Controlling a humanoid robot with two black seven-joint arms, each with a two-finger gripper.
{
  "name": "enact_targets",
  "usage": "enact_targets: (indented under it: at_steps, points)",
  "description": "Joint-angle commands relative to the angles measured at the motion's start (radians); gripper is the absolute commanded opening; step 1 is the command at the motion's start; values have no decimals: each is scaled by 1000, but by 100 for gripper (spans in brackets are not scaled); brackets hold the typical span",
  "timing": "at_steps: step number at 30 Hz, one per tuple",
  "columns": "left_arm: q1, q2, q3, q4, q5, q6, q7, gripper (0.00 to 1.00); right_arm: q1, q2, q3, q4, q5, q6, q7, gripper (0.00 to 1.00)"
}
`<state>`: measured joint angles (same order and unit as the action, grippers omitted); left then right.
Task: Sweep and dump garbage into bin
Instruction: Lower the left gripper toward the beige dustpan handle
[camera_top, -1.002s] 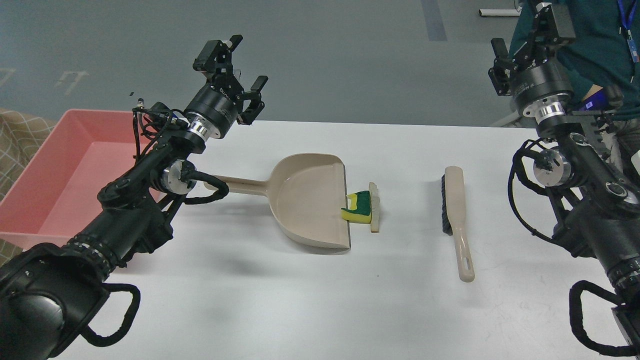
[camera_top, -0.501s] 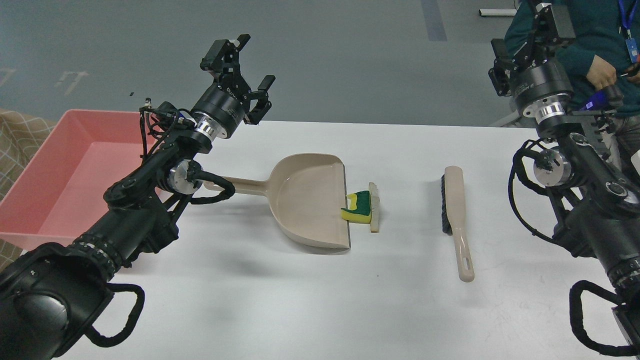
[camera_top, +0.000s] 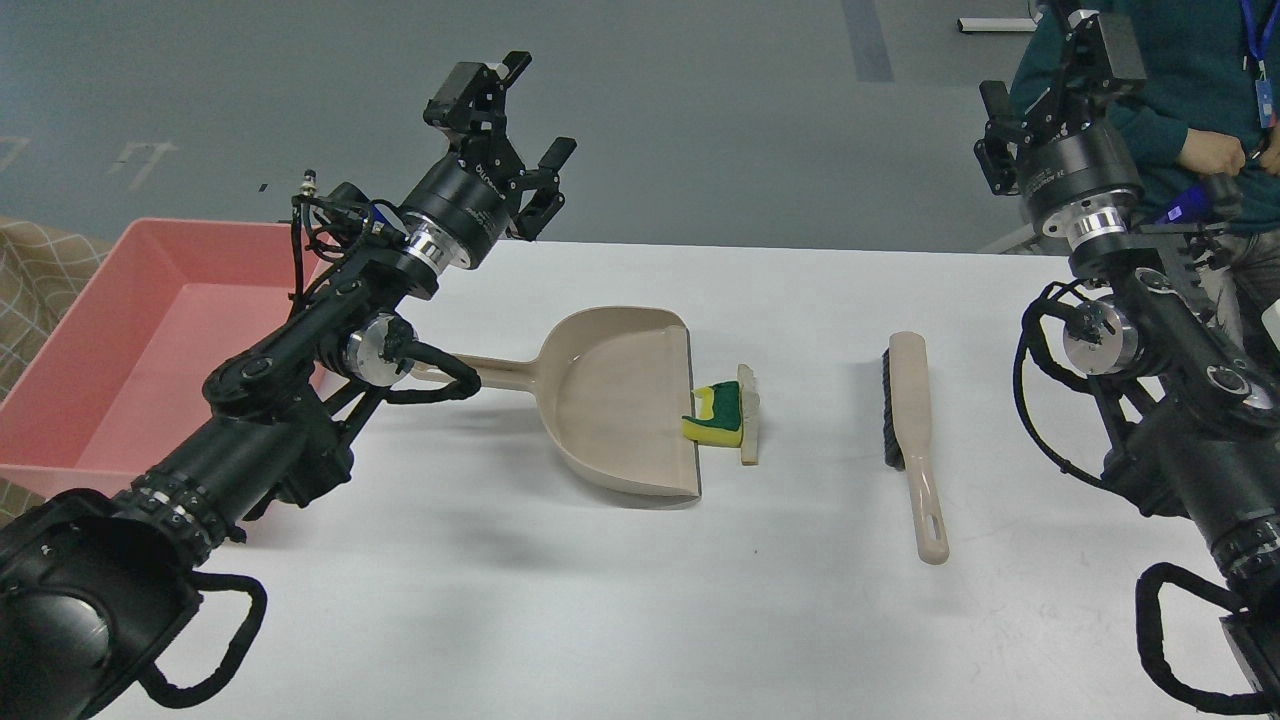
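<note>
- Tabletop (camera_top: 620, 600): plain white, matte, faint arm shadows; far edge runs straight across the view.
- Room: grey floor behind it, a person in a teal top (camera_top: 1190, 90) standing at far right.
- Bin (camera_top: 90, 370): pink tub off the tabletop's left edge, inside bare.
- Dustpan (camera_top: 620, 400): beige, mid-tabletop, mouth facing right, handle pointing left.
- Sponge piece (camera_top: 715, 415) touching the dustpan lip; beige strip (camera_top: 749, 415) just beside it on the right.
- Brush (camera_top: 912, 440): lying flat, well right of the garbage, bristles on its left side.
- Left gripper (camera_top: 520, 125): raised over the far edge, fingers spread, holding nothing.
- Right gripper (camera_top: 1050, 90): raised at far right, fingers spread, holding nothing.
</note>
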<state>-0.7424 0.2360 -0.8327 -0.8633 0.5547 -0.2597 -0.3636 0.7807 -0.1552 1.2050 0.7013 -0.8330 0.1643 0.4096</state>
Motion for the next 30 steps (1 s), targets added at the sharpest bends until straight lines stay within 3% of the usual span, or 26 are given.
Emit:
enact_targets:
  at_steps: [1,7,13,19,25,30]
  points:
    - [0,77,81,-115,20,45,0,98,0,0,2,3,0,0,0,100]
    - [37,195,135,-295,163,154,0,98,0,-1,1,3,0,0,0,100]
    - [162,295,142,-486,329,273,6,98,3,-3,1,3,0,1,0,100]
    - [329,390,144,-657,523,450,61,98,5,-3,1,3,0,0,0,100]
    - [541,466,144,-752,706,574,57,98,5,-3,1,1,0,0,0,100]
    - [655,494,141,-766,748,599,55,98,3,-3,1,1,0,0,0,100]
